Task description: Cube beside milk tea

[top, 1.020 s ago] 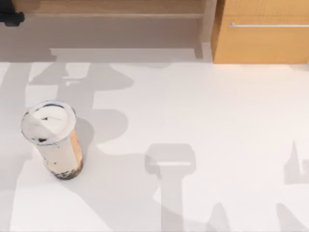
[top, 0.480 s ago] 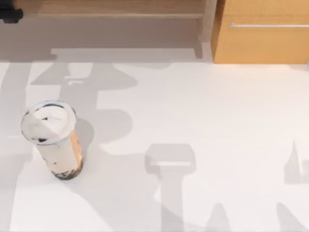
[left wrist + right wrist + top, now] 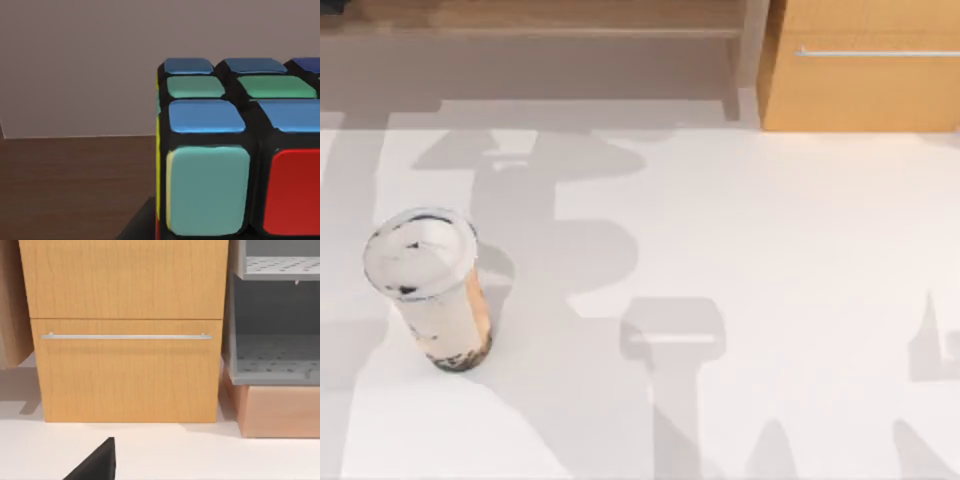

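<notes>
The milk tea (image 3: pixel 432 290) stands upright at the table's left in the top view, a clear cup with a white film lid, dark pearls at its base and an orange side stripe. The cube (image 3: pixel 235 150) sits very close in the left wrist view, showing blue, green, pale teal and red tiles on black edges. My left gripper (image 3: pixel 240 235) is shut on it, with one dark finger (image 3: pixel 142 227) against its side. Behind the cube are a plain wall and a brown wooden surface. My right gripper (image 3: pixel 160 467) is parked and open, one dark finger (image 3: pixel 97 462) showing.
A wooden cabinet (image 3: pixel 860 75) with a metal handle stands at the table's back right, also seen as the cabinet (image 3: pixel 125 330) in the right wrist view. A grey shelf unit (image 3: pixel 275 320) sits beside it. Arm shadows lie across the white table (image 3: pixel 770 250).
The dark part of my left arm at the top view's upper left corner has slid almost out of frame. Its shadow on the table has shifted right. The milk tea has not moved.
</notes>
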Available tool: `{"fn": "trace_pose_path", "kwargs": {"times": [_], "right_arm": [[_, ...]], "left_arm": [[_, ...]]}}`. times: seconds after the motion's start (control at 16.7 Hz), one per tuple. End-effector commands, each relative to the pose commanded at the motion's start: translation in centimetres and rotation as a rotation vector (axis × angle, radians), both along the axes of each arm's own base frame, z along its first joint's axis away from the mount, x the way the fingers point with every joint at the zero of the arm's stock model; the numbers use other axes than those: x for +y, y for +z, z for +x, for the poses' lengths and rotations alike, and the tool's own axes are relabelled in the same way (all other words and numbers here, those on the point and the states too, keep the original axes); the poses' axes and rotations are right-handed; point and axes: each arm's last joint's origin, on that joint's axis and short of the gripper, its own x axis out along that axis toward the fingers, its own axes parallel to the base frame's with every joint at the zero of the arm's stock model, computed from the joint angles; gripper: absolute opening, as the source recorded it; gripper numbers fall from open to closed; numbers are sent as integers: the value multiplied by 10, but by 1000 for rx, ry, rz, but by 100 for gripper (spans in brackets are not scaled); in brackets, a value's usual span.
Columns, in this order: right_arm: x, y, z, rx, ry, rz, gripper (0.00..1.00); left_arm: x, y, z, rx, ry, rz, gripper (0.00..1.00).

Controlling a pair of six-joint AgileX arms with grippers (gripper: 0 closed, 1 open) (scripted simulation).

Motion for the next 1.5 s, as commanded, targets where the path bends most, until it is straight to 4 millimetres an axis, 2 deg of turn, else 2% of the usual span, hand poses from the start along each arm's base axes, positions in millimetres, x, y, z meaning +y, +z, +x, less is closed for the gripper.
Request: {"fn": "trace_pose_path", "kwargs": {"times": [0.3,0.48,0.66,0.9,1.08,1.26,1.5], "right_arm": [[0,0,0,0,0,0,100],[0,0,0,0,0,0,100],[0,0,0,0,0,0,100],[0,0,0,0,0,0,100],[0,0,0,0,0,0,100],[0,0,0,0,0,0,100],[0,0,0,0,0,0,100]], "left_arm": [[6,54,-10,169,23,28,0],[7,66,-29,397,34,27,0],[6,56,-55,696,39,15,0],[2,25,-95,1119,33,-7,0],[-2,5,-120,1368,25,-14,0],[-7,-9,-136,1525,15,-12,0],[-9,-14,-141,1568,9,-9,0]]}}
